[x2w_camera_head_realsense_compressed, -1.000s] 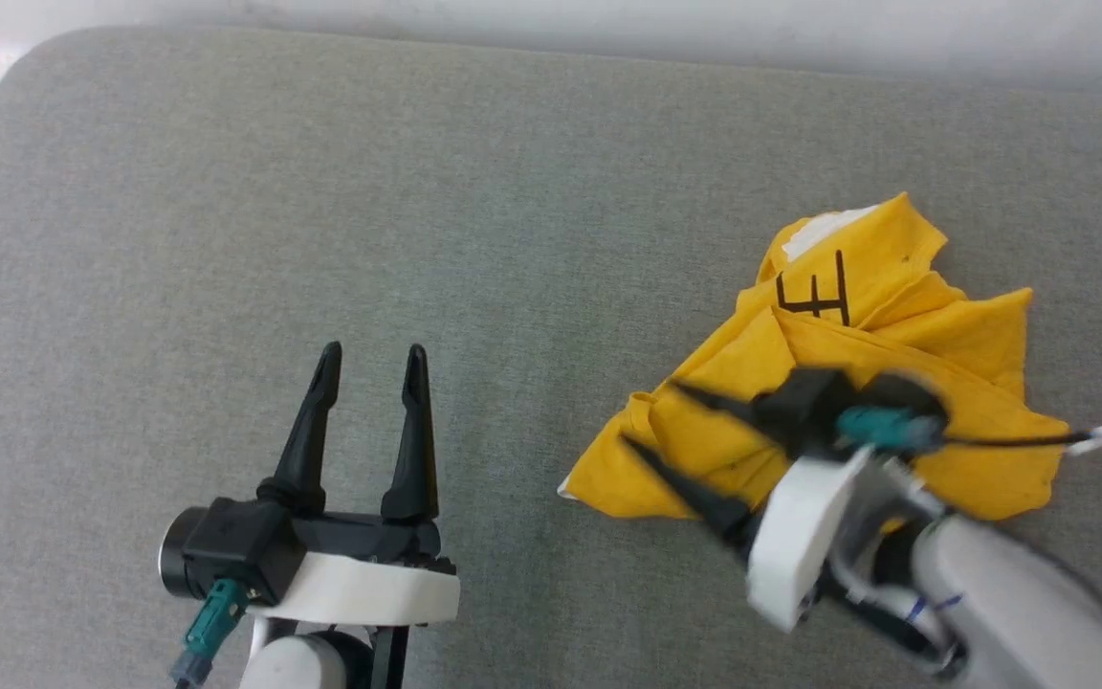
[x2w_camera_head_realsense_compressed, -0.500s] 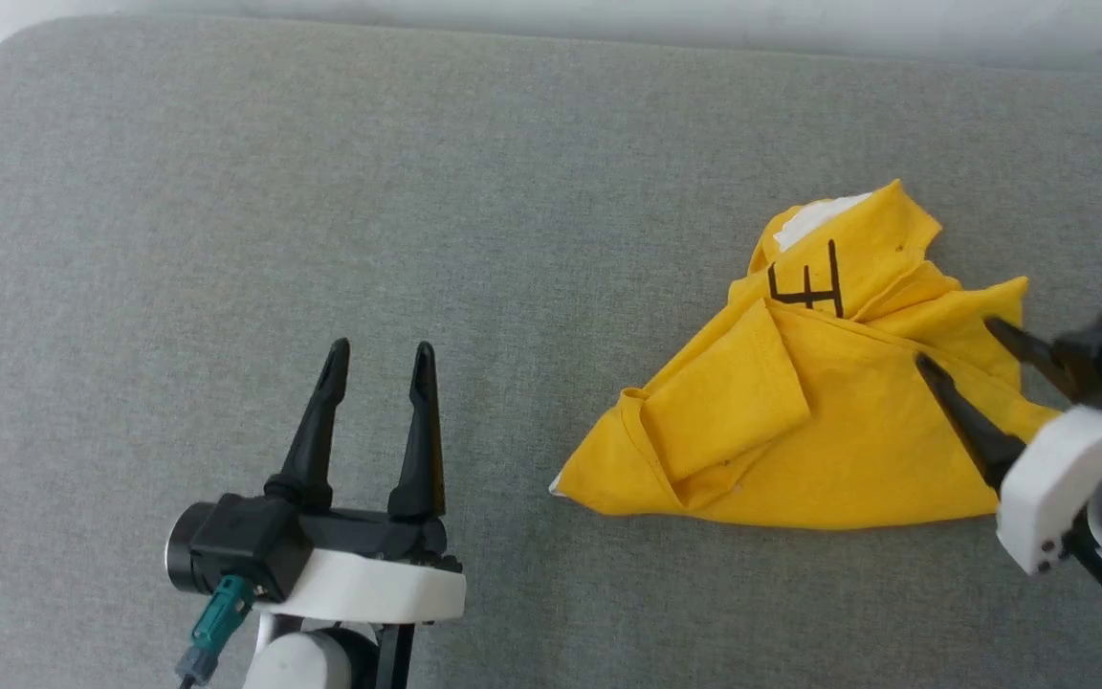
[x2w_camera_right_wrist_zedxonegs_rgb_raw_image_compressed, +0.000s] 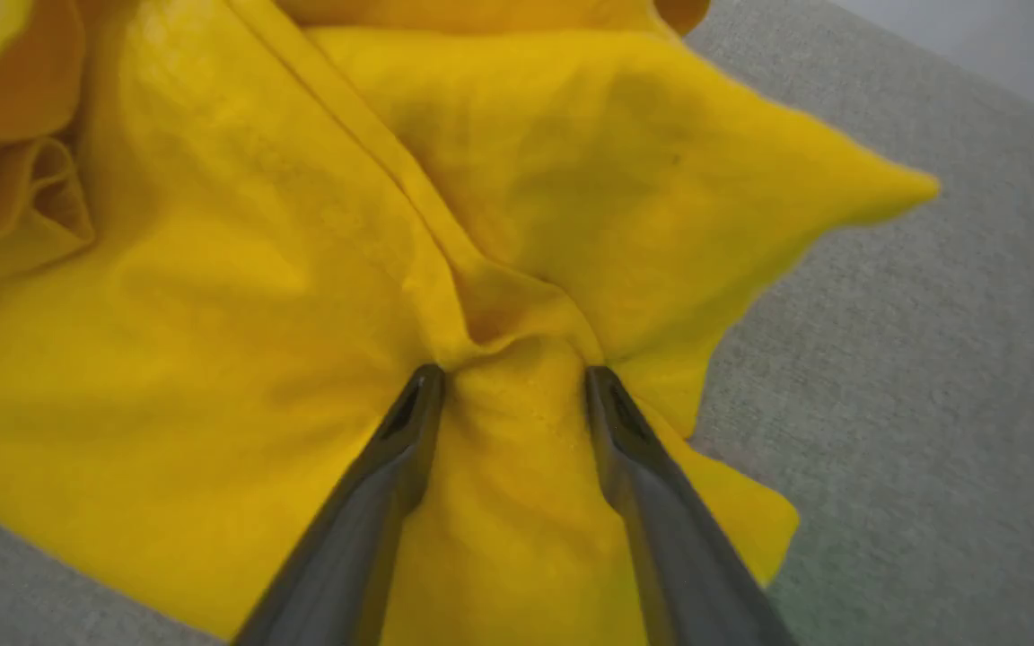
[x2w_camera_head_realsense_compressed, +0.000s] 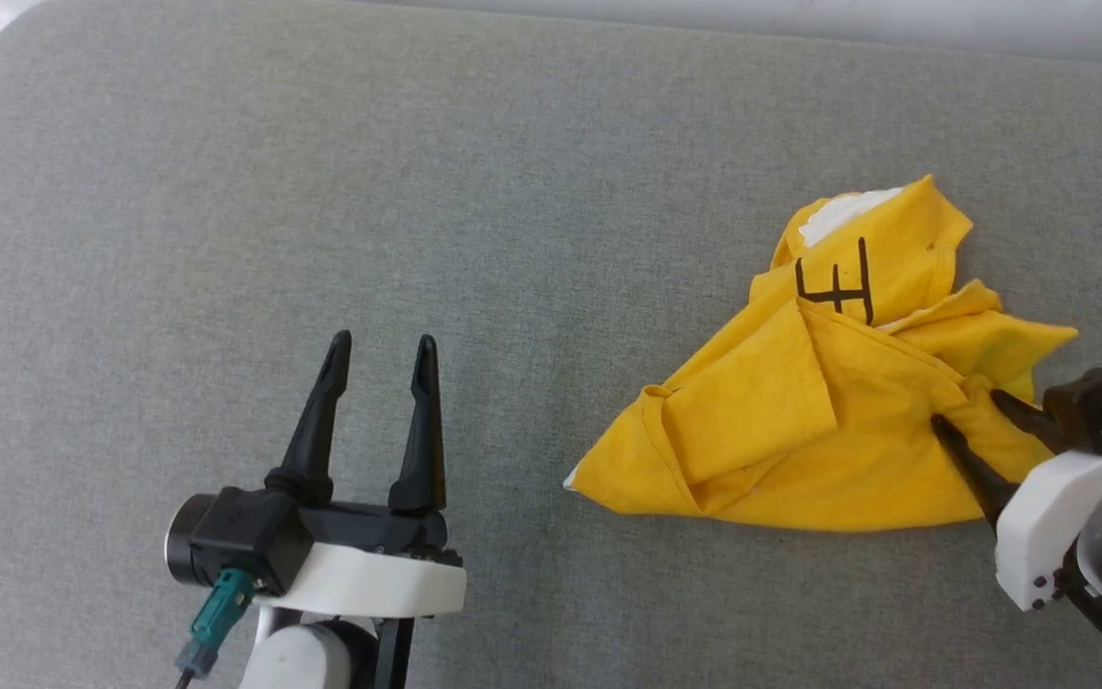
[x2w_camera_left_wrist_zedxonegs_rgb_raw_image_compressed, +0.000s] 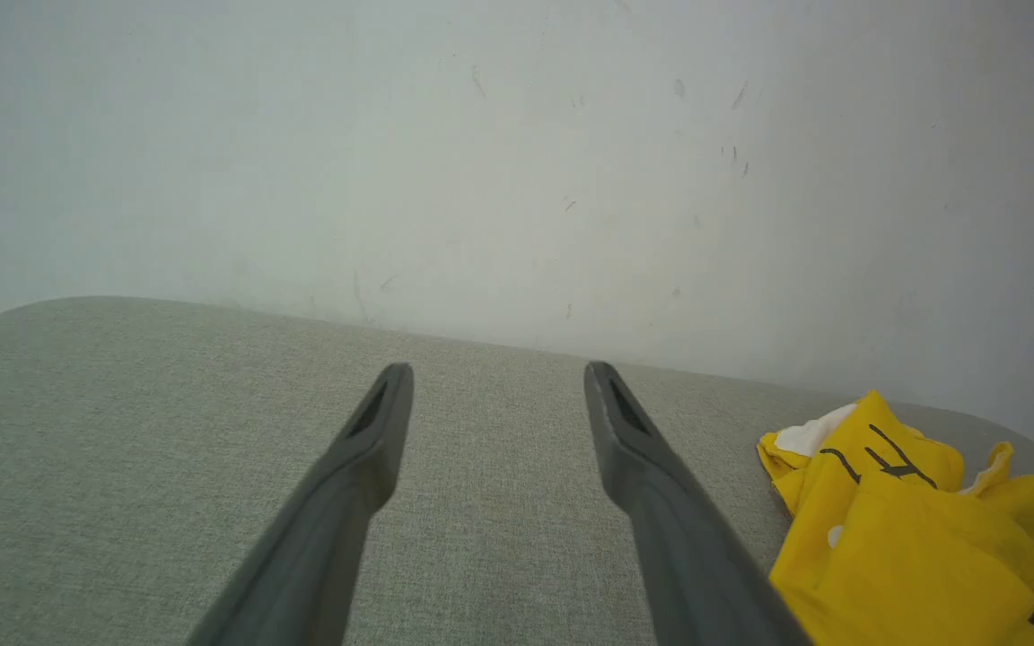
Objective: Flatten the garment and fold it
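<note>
The garment (x2w_camera_head_realsense_compressed: pixel 828 421) is a bright yellow shirt lying crumpled in a rough triangle on the right of the grey surface, with a black stripe mark and a white patch near its far end. My right gripper (x2w_camera_head_realsense_compressed: pixel 967 409) is at its right side, fingers apart and pressed down into the cloth. In the right wrist view a puckered ridge of the garment (x2w_camera_right_wrist_zedxonegs_rgb_raw_image_compressed: pixel 257 269) bunches between the spread tips of that gripper (x2w_camera_right_wrist_zedxonegs_rgb_raw_image_compressed: pixel 512 372). My left gripper (x2w_camera_head_realsense_compressed: pixel 384 340) stands open over bare surface, well left of the garment (x2w_camera_left_wrist_zedxonegs_rgb_raw_image_compressed: pixel 912 556), with nothing between its fingers (x2w_camera_left_wrist_zedxonegs_rgb_raw_image_compressed: pixel 652 484).
The grey upholstered surface (x2w_camera_head_realsense_compressed: pixel 417 191) stretches wide to the left and far side of the garment. Its rounded corner (x2w_camera_head_realsense_compressed: pixel 6 38) is at the far left, and a pale wall (x2w_camera_left_wrist_zedxonegs_rgb_raw_image_compressed: pixel 517 161) rises behind its far edge.
My right gripper went from above the garment's near-left part to its right side and now presses into the cloth, which puckers between the tips. The left gripper stayed put; the head view shifted slightly.
</note>
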